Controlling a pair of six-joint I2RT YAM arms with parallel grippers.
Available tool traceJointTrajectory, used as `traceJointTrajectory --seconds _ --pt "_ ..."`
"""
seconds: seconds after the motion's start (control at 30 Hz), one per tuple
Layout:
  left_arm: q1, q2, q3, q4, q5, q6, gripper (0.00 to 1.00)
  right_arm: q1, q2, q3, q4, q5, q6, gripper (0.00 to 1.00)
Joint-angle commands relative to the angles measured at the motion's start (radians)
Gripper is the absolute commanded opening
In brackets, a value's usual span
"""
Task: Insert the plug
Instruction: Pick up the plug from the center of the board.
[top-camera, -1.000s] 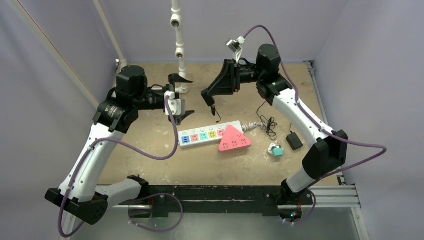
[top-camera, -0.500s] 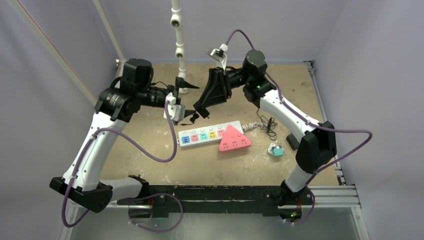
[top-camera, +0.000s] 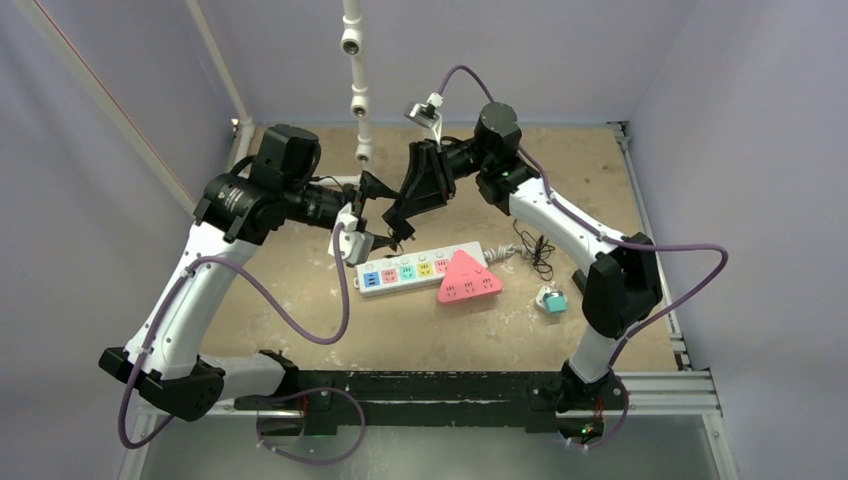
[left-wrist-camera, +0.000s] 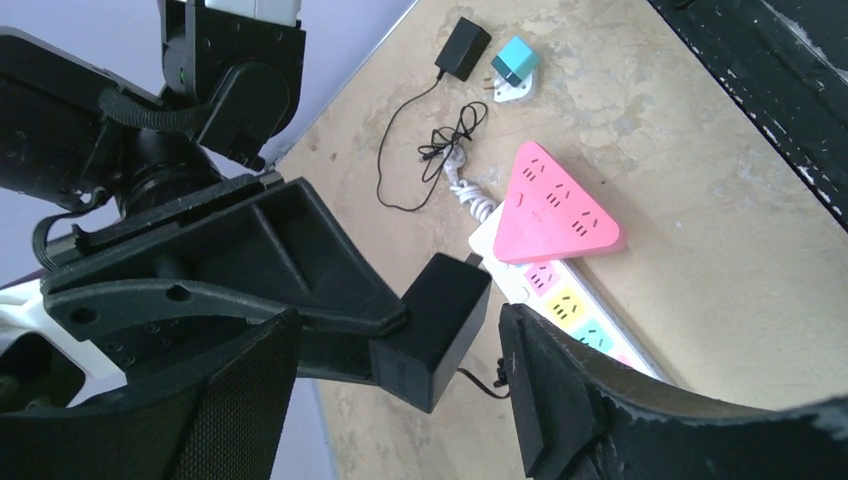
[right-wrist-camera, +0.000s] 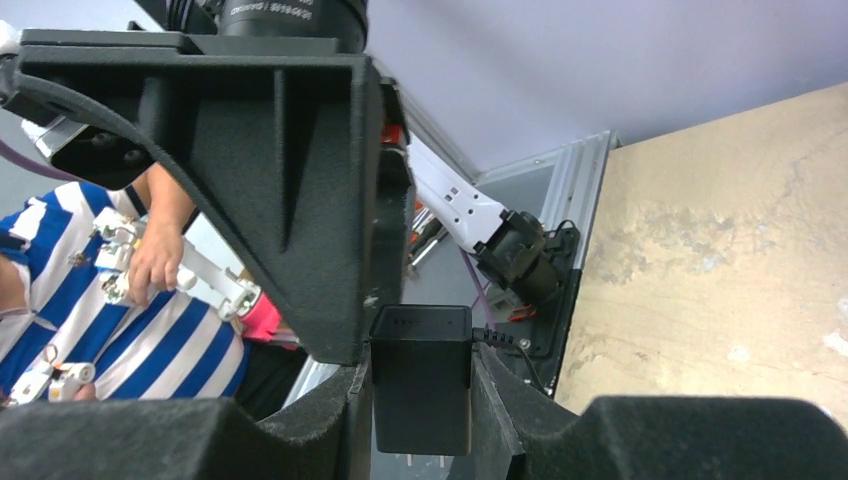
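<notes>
My right gripper (right-wrist-camera: 421, 405) is shut on a black plug adapter (right-wrist-camera: 421, 375), its thin cable trailing from one side. In the top view it (top-camera: 402, 222) holds the adapter in the air just behind the white power strip (top-camera: 410, 270) with its coloured sockets. My left gripper (left-wrist-camera: 395, 405) is open, with its two fingers (left-wrist-camera: 545, 385) either side of the same adapter (left-wrist-camera: 435, 320) and not touching it. The left gripper (top-camera: 368, 215) faces the right one. A pink triangular socket block (top-camera: 468, 278) lies on the strip's right end.
A teal and white plug (top-camera: 551, 300) lies right of the strip, with a tangle of thin black cable (top-camera: 540, 255) behind it. A second black adapter (left-wrist-camera: 465, 47) lies near it. A white pipe (top-camera: 358, 90) stands at the back.
The right gripper has carried the adapter to the left and lower. The left gripper has swung right towards it, so its open fingers now flank the adapter.
</notes>
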Motion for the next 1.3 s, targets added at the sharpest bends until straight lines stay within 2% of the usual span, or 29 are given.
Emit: traceJointTrajectory --seconds 0.0,0.27,0.37,0.63,0.83,0.93,1.0,1.03,1.07,1.1,1.13,1.23,1.27 --pt "-0.004 0.021 0.033 -0.023 -0.015 0.050 0.69 0.021 -0.028 0.042 0.043 -0.036 0.001 0.16" --pt "-0.004 0.025 0.031 0.008 -0.044 0.005 0.71 0.029 -0.065 0.015 0.029 -0.044 -0.020 0.15" --pt "-0.004 0.026 0.028 0.016 -0.036 -0.011 0.66 0.030 -0.060 0.029 0.031 -0.044 -0.020 0.14" --pt "-0.006 0.030 0.037 0.006 0.008 -0.024 0.43 0.044 -0.043 0.064 0.032 -0.048 -0.016 0.13" --pt "-0.015 0.066 0.072 -0.083 0.020 0.043 0.45 0.064 -0.018 0.093 0.030 -0.056 -0.012 0.11" --pt "-0.018 0.078 0.095 -0.104 0.025 0.054 0.43 0.064 -0.009 0.093 0.029 -0.060 -0.010 0.11" --pt "-0.018 0.082 0.101 -0.119 0.024 0.067 0.34 0.064 -0.004 0.097 0.031 -0.063 -0.008 0.11" --pt "-0.018 0.083 0.100 -0.130 0.020 0.076 0.26 0.063 -0.002 0.099 0.031 -0.065 -0.008 0.12" --pt "-0.018 0.084 0.100 -0.141 0.015 0.083 0.17 0.064 -0.002 0.100 0.033 -0.065 -0.008 0.14" --pt "-0.017 0.084 0.098 -0.144 0.010 0.083 0.00 0.064 -0.001 0.102 0.035 -0.064 -0.008 0.16" --pt "-0.018 0.083 0.095 -0.143 0.006 0.074 0.00 0.064 0.002 0.106 0.035 -0.063 -0.008 0.18" --pt "-0.018 0.077 0.088 -0.148 0.015 0.067 0.00 0.064 0.015 0.111 0.029 -0.061 -0.009 0.36" --pt "-0.018 0.074 0.083 -0.138 0.017 0.049 0.00 0.064 0.020 0.110 0.024 -0.061 -0.014 0.39"
